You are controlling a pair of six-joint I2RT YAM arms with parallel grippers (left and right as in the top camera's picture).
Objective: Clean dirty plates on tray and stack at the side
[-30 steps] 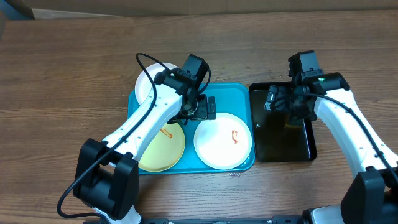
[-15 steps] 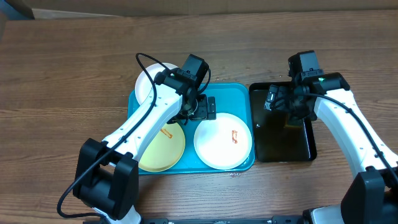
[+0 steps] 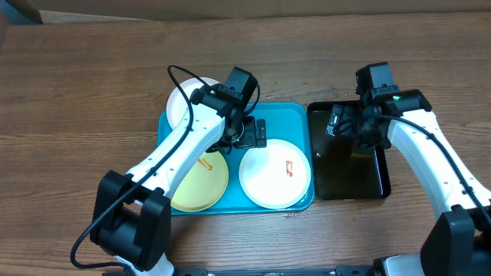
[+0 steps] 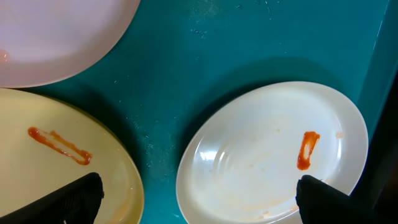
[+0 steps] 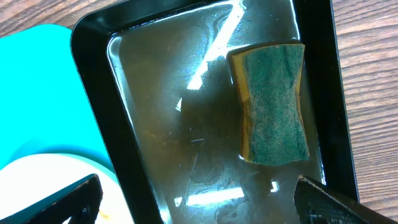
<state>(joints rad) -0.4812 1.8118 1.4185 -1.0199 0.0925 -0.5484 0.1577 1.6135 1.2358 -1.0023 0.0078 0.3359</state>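
progress: nothing done, by my reading; front white plate (image 3: 275,174), pale yellow plate (image 3: 201,180) and rear white plate (image 3: 184,103) all sit on the tray (image 3: 288,115); front two smeared; none stacked aside | left gripper (image 4: 199,199) splayed, empty, above tray; right gripper (image 5: 199,199) splayed, empty, over sponge (image 5: 273,102) in black basin (image 3: 349,188) | surface: brown wooden table (image 3: 77,92); room out of view

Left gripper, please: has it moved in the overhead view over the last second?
No. The left gripper sits at the same spot above the tray.
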